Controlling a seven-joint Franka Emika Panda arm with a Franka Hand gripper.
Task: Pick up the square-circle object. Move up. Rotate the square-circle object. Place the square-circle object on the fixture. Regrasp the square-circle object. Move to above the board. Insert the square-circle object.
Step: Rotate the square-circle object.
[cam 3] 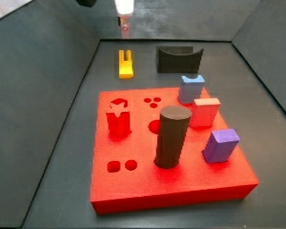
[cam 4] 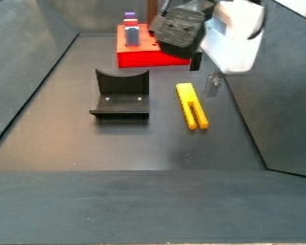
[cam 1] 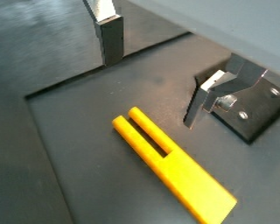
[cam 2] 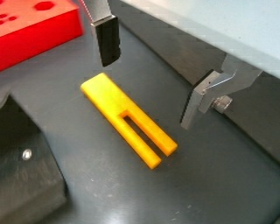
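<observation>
- Yellow square-circle object lies flat on the floor, at nine o'clock from the fixture.
- Gripper hangs above it, fingers wide apart, holding nothing.
- Turn the gripper about a quarter turn, then go down and pinch its long sides evenly.

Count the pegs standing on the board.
5 on the board: red peg far left, dark cylinder centre, blue block at back, red block mid-right, purple block front right. None seem hidden. Gripper hangs above the yellow piece, jaws open.
</observation>
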